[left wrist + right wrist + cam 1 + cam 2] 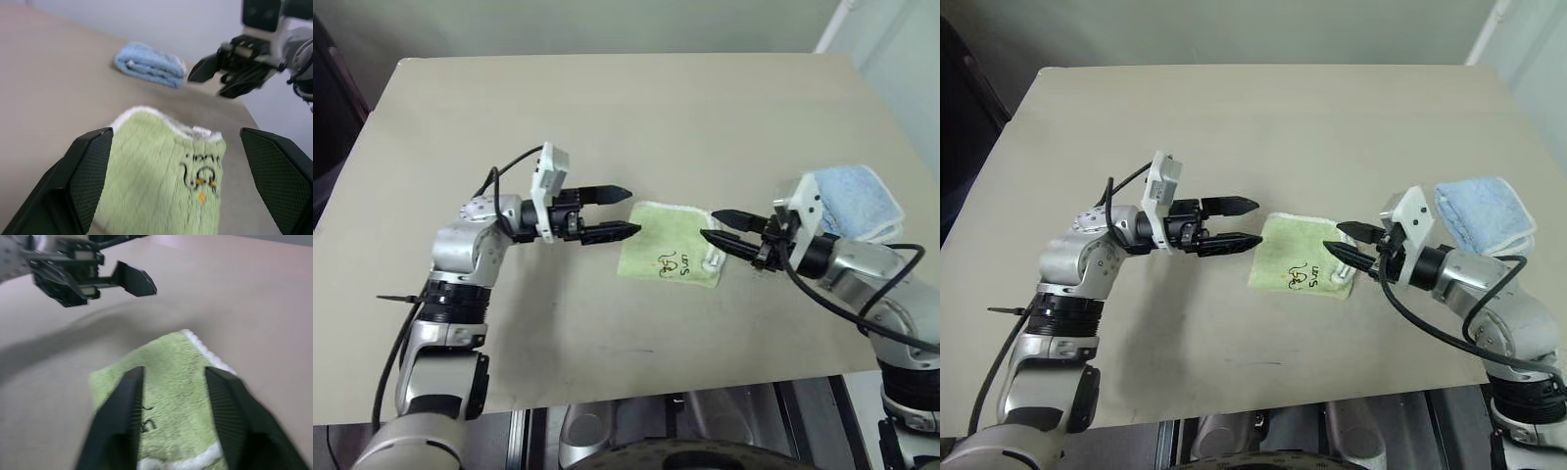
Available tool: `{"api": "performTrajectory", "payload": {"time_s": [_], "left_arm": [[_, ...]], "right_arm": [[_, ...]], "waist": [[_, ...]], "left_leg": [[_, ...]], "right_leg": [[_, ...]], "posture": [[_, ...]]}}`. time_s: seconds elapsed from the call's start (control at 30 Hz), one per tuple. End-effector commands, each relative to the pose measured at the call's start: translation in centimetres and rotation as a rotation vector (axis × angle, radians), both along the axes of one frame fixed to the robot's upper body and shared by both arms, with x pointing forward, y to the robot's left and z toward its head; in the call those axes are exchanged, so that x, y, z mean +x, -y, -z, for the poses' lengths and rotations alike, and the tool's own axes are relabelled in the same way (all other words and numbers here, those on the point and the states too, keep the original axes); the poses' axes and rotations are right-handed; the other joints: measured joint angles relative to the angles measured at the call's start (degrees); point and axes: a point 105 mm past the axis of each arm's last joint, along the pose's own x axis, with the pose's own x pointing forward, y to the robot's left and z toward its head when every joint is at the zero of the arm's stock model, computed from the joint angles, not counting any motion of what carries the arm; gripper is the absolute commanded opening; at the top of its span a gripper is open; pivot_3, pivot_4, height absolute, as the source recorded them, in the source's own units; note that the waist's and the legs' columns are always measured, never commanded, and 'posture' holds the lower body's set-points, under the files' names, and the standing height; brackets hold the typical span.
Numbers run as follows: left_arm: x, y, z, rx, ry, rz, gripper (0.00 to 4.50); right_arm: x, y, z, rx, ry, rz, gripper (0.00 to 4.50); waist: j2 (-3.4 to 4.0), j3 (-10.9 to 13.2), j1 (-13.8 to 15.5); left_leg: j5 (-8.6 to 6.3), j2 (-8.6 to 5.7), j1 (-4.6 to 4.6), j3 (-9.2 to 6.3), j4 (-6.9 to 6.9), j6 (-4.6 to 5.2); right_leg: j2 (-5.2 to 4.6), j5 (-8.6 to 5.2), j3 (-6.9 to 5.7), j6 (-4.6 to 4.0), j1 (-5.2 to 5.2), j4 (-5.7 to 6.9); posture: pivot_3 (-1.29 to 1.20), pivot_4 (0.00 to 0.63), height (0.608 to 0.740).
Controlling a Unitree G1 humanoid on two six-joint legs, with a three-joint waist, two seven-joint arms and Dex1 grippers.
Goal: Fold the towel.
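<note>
folded towel (pixel 671 257) flat on table, between left tool (pixel 625 211) and right tool (pixel 717 226)

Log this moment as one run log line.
towel: folded, flat on table | left gripper: open, empty | right gripper: open, empty

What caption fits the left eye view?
Both open grippers, left and right, flank the folded green towel on the table.

Bare table (pixel 607 117) surrounds the towel (pixel 666 257); blue towel (pixel 857 201) lies well right.
</note>
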Motion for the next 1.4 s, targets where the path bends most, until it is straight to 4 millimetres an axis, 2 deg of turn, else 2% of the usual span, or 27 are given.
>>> {"api": "performTrajectory", "payload": {"time_s": [0.03, 0.13, 0.17, 0.27, 0.37, 0.47, 0.6, 0.77, 0.97, 1.2, 1.4], "left_arm": [[0.0, -0.6, -0.3, -0.043, -0.084, -0.019, 4.5], [1.4, -1.1, 1.3, 0.022, -0.171, -0.155, 4.5], [1.4, -1.5, 2.4, 0.085, -0.275, -0.178, 4.5], [1.1, -2.4, 2.8, 0.066, -0.522, -0.207, 4.5], [1.5, -2.9, 2.9, 0.027, -0.657, -0.24, 4.5], [1.5, -2.7, 3.7, 0.028, -0.775, -0.24, 4.5], [1.2, -1.1, 5.0, 0.053, -0.894, -0.212, 4.5], [0.3, 0.5, 6.2, 0.13, -0.938, -0.159, 4.5], [-0.8, 2.8, 6.6, 0.145, -0.992, -0.072, 4.5], [-1.7, 5.7, 6.5, 0.109, -1.112, -0.002, 4.5], [-1.9, 7.2, 7.1, 0.126, -1.148, -0.012, 4.5]], "right_arm": [[-0.8, 0.1, -1.4, 0.0, 0.048, -0.014, 3.51], [-0.4, 0.5, -1.4, 0.001, 0.053, 0.039, 4.49], [0.0, 0.8, -1.4, 0.004, 0.061, 0.069, 4.49], [0.5, 1.3, -1.3, -0.005, 0.082, 0.123, 4.49], [-0.2, 1.2, -1.3, 0.016, 0.036, 0.088, 4.49], [-0.2, 1.7, -1.3, 0.0, 0.037, 0.103, 4.49], [-0.2, 2.4, -1.0, -0.023, 0.029, 0.122, 4.49], [-0.3, 2.5, -1.1, -0.023, 0.029, 0.134, 4.49], [-0.6, 2.6, -0.9, -0.026, 0.029, 0.149, 4.49], [-0.7, 3.0, -0.9, -0.034, 0.035, 0.181, 4.49], [-0.6, 3.3, -0.8, -0.041, 0.048, 0.209, 4.49]], "waist": [[0.0, 0.0, 0.0], [0.0, 0.0, 0.0], [0.0, 0.0, 0.0], [0.0, 0.0, -0.1], [0.0, 0.0, 0.1], [0.0, 0.0, 0.2], [0.0, 0.0, 0.5], [0.0, 0.0, 1.0], [0.01, 0.0, 1.4], [0.02, 0.0, 2.0], [0.03, 0.0, 2.3]], "left_leg": [[0.0, 0.0, 0.0, -0.01, 0.0, 0.0], [0.0, 0.0, 0.01, 0.0, 0.0, 0.0], [0.0, 0.0, 0.02, 0.0, 0.0, 0.0], [0.0, 0.01, 0.01, 0.01, -0.01, 0.0], [0.01, 0.01, -0.01, 0.01, -0.01, -0.01], [0.01, 0.01, -0.02, 0.03, -0.01, -0.02], [0.03, 0.0, 0.01, 0.04, -0.01, -0.05], [0.05, -0.02, 0.08, 0.05, 0.0, -0.06], [0.0, -0.09, 0.46, 0.09, 0.0, 0.01], [-0.07, -0.43, 0.56, 0.04, 0.0, 0.16], [0.0, -1.02, 0.62, 0.06, -0.03, 0.43]], "right_leg": [[0.0, 0.0, 0.0, 0.0, 0.0, 0.0], [0.0, 0.01, 0.0, -0.01, 0.01, 0.0], [0.0, 0.02, 0.0, -0.03, 0.01, 0.01], [0.0, 0.08, 0.0, -0.12, -0.04, 0.04], [0.0, 0.09, -0.01, -0.14, -0.08, 0.04], [0.0, 0.08, 0.01, -0.13, -0.07, 0.04], [0.0, 0.07, 0.02, -0.12, -0.04, 0.04], [0.0, 0.02, 0.04, -0.02, 0.06, 0.04], [-0.04, -0.41, 0.09, 0.49, 0.46, 0.03], [-0.25, -0.44, 0.16, 0.51, 0.63, 0.03], [-0.96, -0.62, 0.07, 0.83, 0.77, 0.04]], "posture": [[0.0, 0.15, 0.703], [0.0, 0.15, 0.703], [0.0, 0.15, 0.703], [0.0, 0.15, 0.703], [0.0, 0.15, 0.703], [0.0, 0.15, 0.703], [0.0, 0.15, 0.703], [0.0, 0.15, 0.703], [0.0, 0.15, 0.703], [0.0, 0.15, 0.703], [0.0, 0.15, 0.703]]}}
